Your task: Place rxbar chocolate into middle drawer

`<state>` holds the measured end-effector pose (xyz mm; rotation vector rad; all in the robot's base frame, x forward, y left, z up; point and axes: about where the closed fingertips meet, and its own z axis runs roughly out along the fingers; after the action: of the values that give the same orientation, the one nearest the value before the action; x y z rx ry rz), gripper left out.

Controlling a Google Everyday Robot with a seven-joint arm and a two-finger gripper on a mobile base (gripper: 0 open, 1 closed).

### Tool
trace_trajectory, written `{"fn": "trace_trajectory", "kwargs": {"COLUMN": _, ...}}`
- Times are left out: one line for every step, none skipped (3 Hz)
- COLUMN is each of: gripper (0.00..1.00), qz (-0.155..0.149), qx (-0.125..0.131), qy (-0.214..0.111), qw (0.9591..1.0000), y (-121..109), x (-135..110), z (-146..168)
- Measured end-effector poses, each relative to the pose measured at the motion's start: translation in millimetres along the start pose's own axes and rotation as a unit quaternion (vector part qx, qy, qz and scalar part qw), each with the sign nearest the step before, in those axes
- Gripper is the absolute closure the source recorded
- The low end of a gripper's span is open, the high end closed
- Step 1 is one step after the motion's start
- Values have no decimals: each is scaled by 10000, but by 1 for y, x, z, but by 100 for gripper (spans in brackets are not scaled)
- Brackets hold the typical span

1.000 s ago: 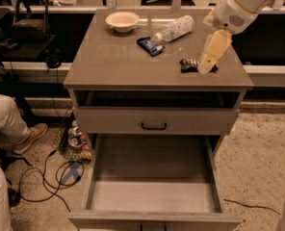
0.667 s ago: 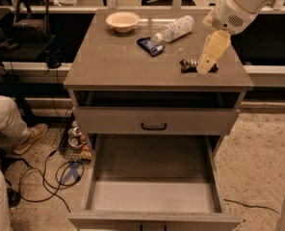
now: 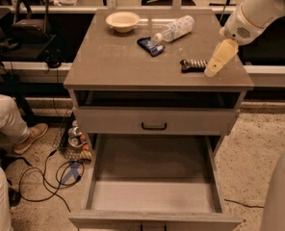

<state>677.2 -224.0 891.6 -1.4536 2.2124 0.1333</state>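
The gripper has moved lower and closer to the rxbar chocolate (image 3: 193,64) on the worktop (image 3: 118,61), not gripping it, middle drawer (image 3: 152,196) waiting open.

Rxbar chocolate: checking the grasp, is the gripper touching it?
Cannot tell. In the camera view the gripper overlaps one end of the rxbar chocolate, hiding any gap.

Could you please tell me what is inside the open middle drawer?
Only the bare grey floor of the middle drawer shows; its back end is hidden under the closed drawer above. The rxbar chocolate lies on the cabinet top, with the gripper close beside it.
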Motion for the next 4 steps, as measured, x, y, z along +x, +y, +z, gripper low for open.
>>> {"fn": "trace_trajectory", "kwargs": {"gripper": 0, "qz": 412, "qx": -48, "qy": -103, "qw": 9991, "y": -16, "x": 19, "z": 20}}
{"fn": "trace_trajectory", "kwargs": {"gripper": 0, "qz": 676, "qx": -136, "qy": -215, "qw": 9974, "y": -25, "x": 28, "z": 39}}
{"fn": "trace_trajectory", "kwargs": {"gripper": 0, "qz": 808, "qx": -224, "qy": -305, "qw": 9960, "y": -31, "x": 30, "z": 54}}
{"fn": "trace_trajectory", "kwargs": {"gripper": 0, "qz": 855, "qx": -297, "qy": -378, "qw": 9952, "y": -36, "x": 29, "z": 66}}
